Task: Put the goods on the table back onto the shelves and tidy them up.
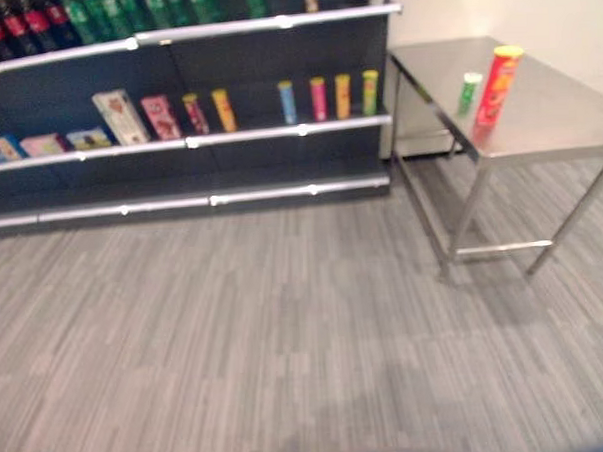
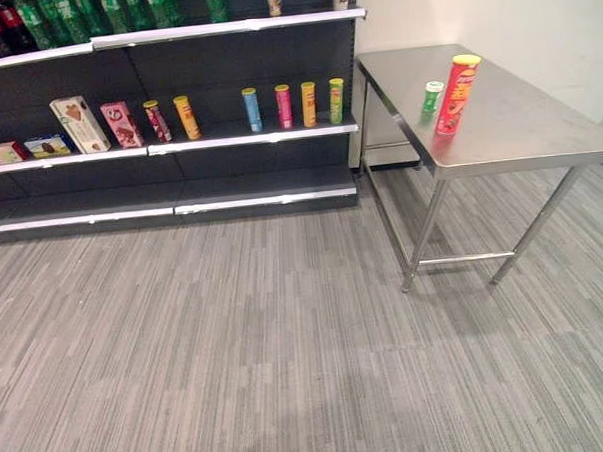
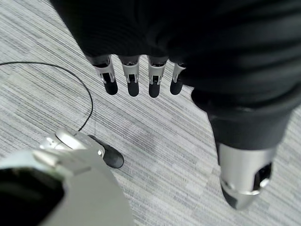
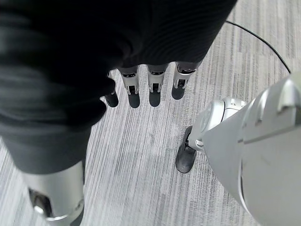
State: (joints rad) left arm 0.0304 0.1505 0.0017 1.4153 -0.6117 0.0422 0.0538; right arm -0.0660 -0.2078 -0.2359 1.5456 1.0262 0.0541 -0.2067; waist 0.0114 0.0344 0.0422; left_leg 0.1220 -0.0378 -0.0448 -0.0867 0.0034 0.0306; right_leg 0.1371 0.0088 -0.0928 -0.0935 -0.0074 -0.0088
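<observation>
At the far left stands a dark shelf unit (image 2: pixel 166 92) with silver rails, its top shelf lined with bottles (image 2: pixel 32 20), red-labelled dark ones at the left end and green ones beside them. On the middle shelf, from the left, lie flat snack boxes (image 2: pixel 23 149), then a tall cream box (image 2: pixel 79 124) and a pink box (image 2: pixel 122 124) leaning upright, followed by a red tube can (image 2: pixel 158 121) and an orange tube can (image 2: pixel 187 118) close together. After a gap come four more upright tube cans in a row: blue (image 2: pixel 250 109), pink (image 2: pixel 283 107), orange-yellow (image 2: pixel 308 104) and yellow-green (image 2: pixel 336 100). The bottom shelf appears bare. Grey striped carpet (image 2: pixel 246 338) covers the floor in front. To the right of the shelf, just beside its end, is a stainless steel table (image 2: pixel 517 126) against a pale wall. On it stand the goods to be put back: a short green can (image 2: pixel 432 98) and, just beside it to the right, a tall red tube can with a yellow lid (image 2: pixel 456 94), both upright and near the table's left edge. The left hand (image 3: pixel 141 52) hangs above the carpet, its fingers straight and relaxed, grasping nothing. The right hand (image 4: pixel 141 56) hangs the same way over the carpet, fingers loose and empty.
</observation>
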